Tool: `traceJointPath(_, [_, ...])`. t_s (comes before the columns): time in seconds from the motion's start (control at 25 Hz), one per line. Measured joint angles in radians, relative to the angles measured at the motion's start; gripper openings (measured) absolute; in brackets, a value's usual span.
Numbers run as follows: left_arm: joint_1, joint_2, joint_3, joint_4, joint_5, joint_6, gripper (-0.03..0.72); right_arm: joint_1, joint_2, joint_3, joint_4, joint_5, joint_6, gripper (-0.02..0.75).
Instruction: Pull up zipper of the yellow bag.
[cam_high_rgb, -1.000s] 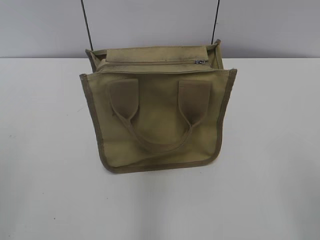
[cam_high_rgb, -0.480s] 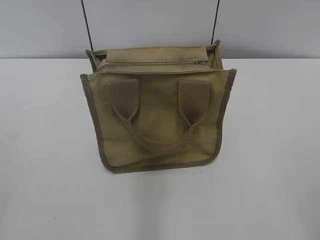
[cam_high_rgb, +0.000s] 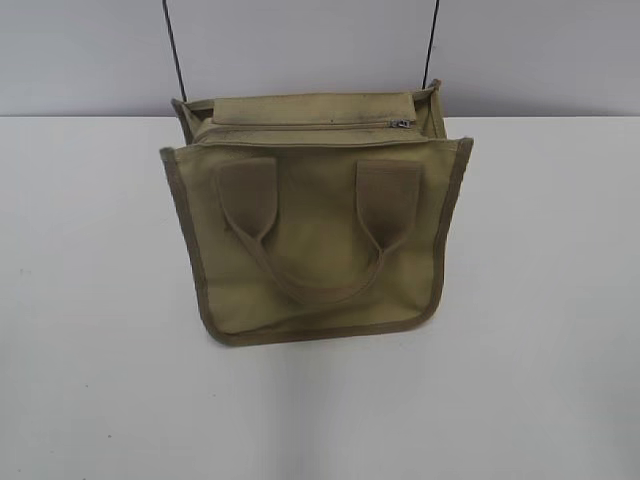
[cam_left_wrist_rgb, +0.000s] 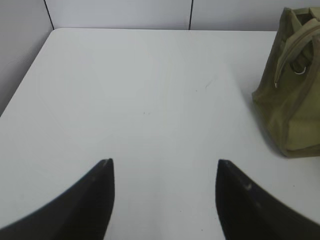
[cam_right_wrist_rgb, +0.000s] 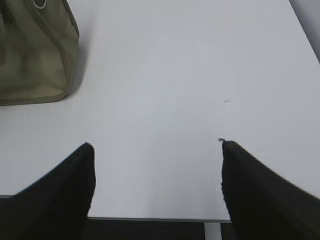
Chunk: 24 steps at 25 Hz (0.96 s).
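Note:
The yellow bag (cam_high_rgb: 315, 230), a khaki canvas tote with darker edge trim and a looped handle on its front, stands at the middle of the white table. The zipper (cam_high_rgb: 300, 126) runs along its top panel, with the small silvery pull (cam_high_rgb: 401, 123) at the right end. The bag also shows at the right edge of the left wrist view (cam_left_wrist_rgb: 292, 85) and at the top left of the right wrist view (cam_right_wrist_rgb: 35, 50). My left gripper (cam_left_wrist_rgb: 162, 167) is open and empty over bare table left of the bag. My right gripper (cam_right_wrist_rgb: 155, 147) is open and empty near the table's front edge, right of the bag. Neither gripper shows in the exterior view.
The white table (cam_high_rgb: 540, 380) spreads around the bag on all sides. A grey wall (cam_high_rgb: 300, 50) with two dark vertical seams stands right behind the bag. The table's front edge (cam_right_wrist_rgb: 150, 218) shows just below my right gripper.

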Motion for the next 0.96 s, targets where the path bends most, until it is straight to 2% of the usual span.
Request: traceJointPath(0.96, [-0.016,0.000,0.003,-0.001,-0.001,0.000,0.479,0.000,0.000,0.000,0.005,0.000,0.000,0.575])
